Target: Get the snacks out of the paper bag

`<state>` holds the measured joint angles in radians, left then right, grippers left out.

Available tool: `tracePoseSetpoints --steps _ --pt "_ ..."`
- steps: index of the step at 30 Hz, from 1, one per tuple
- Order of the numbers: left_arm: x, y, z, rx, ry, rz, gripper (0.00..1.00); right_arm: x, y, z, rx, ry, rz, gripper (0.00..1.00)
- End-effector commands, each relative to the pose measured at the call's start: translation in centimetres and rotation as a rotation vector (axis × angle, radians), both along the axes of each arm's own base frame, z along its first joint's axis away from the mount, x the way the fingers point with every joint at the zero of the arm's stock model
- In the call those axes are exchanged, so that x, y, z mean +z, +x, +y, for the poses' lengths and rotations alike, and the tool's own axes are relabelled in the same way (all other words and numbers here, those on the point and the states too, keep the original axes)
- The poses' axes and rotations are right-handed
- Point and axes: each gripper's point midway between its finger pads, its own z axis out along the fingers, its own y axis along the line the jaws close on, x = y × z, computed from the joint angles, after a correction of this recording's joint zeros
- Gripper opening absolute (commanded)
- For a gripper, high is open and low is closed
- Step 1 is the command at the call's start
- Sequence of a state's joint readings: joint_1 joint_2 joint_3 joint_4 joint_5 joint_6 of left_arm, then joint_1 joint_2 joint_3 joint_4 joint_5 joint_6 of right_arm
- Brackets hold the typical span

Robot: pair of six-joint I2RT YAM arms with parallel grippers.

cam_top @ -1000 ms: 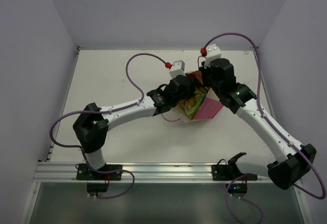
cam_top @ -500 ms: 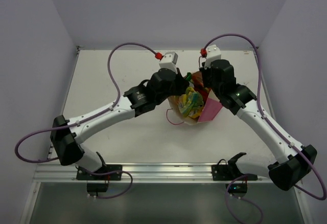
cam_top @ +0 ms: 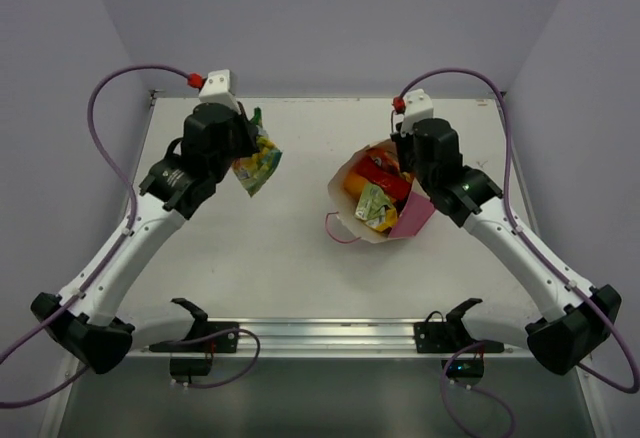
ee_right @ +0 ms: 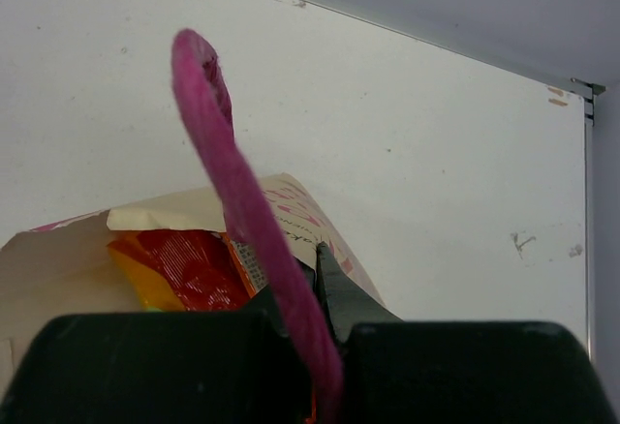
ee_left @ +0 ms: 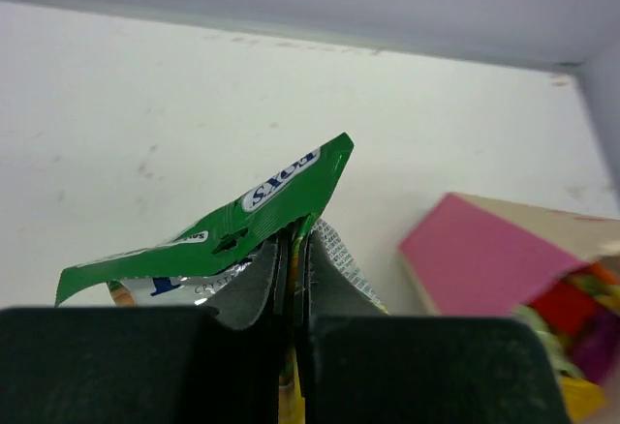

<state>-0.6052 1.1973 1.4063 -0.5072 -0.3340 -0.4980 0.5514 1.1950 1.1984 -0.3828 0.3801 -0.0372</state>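
The paper bag (cam_top: 412,214) leans open at the table's centre right, its pink side facing front. Inside it lie a red packet (cam_top: 378,166), an orange packet (cam_top: 357,184) and a pale green packet (cam_top: 374,204). My right gripper (cam_top: 401,161) is shut on the bag's far rim (ee_right: 291,201), beside the pink cord handle (ee_right: 232,182); the red packet (ee_right: 189,264) shows just inside. My left gripper (cam_top: 243,144) is at the far left, above the table, shut on a green-yellow packet (cam_top: 258,160). In the left wrist view the gripper (ee_left: 294,255) pinches that packet (ee_left: 242,221) by its edge.
The bag's second pink handle (cam_top: 336,228) lies on the table in front of it. The bag also shows in the left wrist view (ee_left: 484,255) at the right. White walls close in the table at the back and sides. A metal rail (cam_top: 320,336) runs along the near edge.
My left arm pulled out of the bag's mouth and swung far left, carrying the green-yellow packet with it. The right gripper kept its hold on the bag's rim.
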Motion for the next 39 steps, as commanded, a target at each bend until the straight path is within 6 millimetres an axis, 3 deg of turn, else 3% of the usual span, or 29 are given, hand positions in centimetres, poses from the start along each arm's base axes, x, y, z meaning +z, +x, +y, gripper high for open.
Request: tracePoseSetpoints --steps 1,7,9,10,12,13,15,16,17,19,20,21,22,24,25,27,28,30,31,33,36,37,39 --pt "-9.8 2.8 4.9 0.083 0.197 0.198 0.00 6.4 0.0 0.0 -0.002 0.107 -0.201 0.00" --pt "-21.4 9.2 9.7 0.222 0.226 0.368 0.00 5.8 -0.2 0.4 0.025 0.116 -0.185 0.00" --pt "-23.2 10.4 10.2 0.233 0.211 0.393 0.01 5.6 -0.3 0.7 0.038 0.119 -0.179 0.00" --pt "-24.4 11.5 10.7 0.249 0.213 0.409 0.12 5.6 -0.3 0.6 0.037 0.119 -0.179 0.00" --pt "-25.2 12.5 11.2 0.267 0.218 0.422 0.23 5.5 -0.4 0.8 0.045 0.116 -0.176 0.00" --pt "-25.3 13.1 11.1 0.268 0.220 0.434 0.36 5.6 -0.4 0.8 0.048 0.116 -0.177 0.00" --pt "-24.5 13.3 10.2 0.225 0.195 0.435 0.53 5.7 -0.4 0.9 0.056 0.116 -0.176 0.00" --pt "-23.0 13.1 9.8 0.207 0.174 0.411 0.73 5.8 -0.5 1.1 0.065 0.119 -0.177 0.00" --pt "-22.1 12.8 9.4 0.190 0.156 0.394 0.83 5.9 -0.5 1.1 0.071 0.119 -0.180 0.00" --pt "-20.0 11.8 7.7 0.139 0.126 0.358 0.93 6.0 -0.6 1.3 0.082 0.120 -0.182 0.00" --pt "-17.5 10.7 7.0 0.114 0.110 0.320 0.98 6.1 -0.7 1.4 0.095 0.118 -0.182 0.00" --pt "-16.6 9.7 5.9 0.086 0.097 0.308 0.99 6.1 -0.7 1.6 0.104 0.117 -0.180 0.00" --pt "-13.9 7.9 3.4 0.018 0.083 0.255 0.99 6.4 -0.7 1.6 0.109 0.120 -0.183 0.00" --pt "-11.8 5.7 0.7 -0.039 0.066 0.213 0.99 6.7 -0.8 1.7 0.114 0.117 -0.187 0.00" --pt "-10.8 3.7 -2.4 -0.121 0.056 0.192 0.99 7.0 -0.8 1.6 0.113 0.118 -0.194 0.00" --pt "-8.6 1.3 -4.7 -0.167 0.028 0.148 0.98 7.3 -0.8 1.5 0.119 0.109 -0.211 0.00" --pt "-7.9 -0.9 -7.3 -0.242 0.026 0.136 0.95 7.3 -0.9 1.5 0.122 0.104 -0.212 0.00" --pt "-7.3 -2.8 -9.9 -0.303 0.000 0.140 0.92 7.5 -0.9 1.5 0.135 0.090 -0.231 0.00" --pt "-7.0 -4.4 -12.3 -0.366 -0.012 0.142 0.89 7.2 -0.9 1.6 0.141 0.085 -0.231 0.00" --pt "-6.7 -6.8 -15.3 -0.434 -0.018 0.147 0.87 7.4 -0.9 1.5 0.142 0.077 -0.240 0.00" --pt "-7.1 -7.7 -18.3 -0.466 0.009 0.141 0.86 7.4 -0.9 1.5 0.142 0.075 -0.235 0.00" --pt "-8.4 -7.9 -19.5 -0.485 0.030 0.169 0.84 7.4 -1.0 1.6 0.148 0.075 -0.234 0.00" --pt "-8.9 -7.6 -20.5 -0.474 0.018 0.187 0.83 7.4 -1.1 1.5 0.147 0.075 -0.239 0.00"
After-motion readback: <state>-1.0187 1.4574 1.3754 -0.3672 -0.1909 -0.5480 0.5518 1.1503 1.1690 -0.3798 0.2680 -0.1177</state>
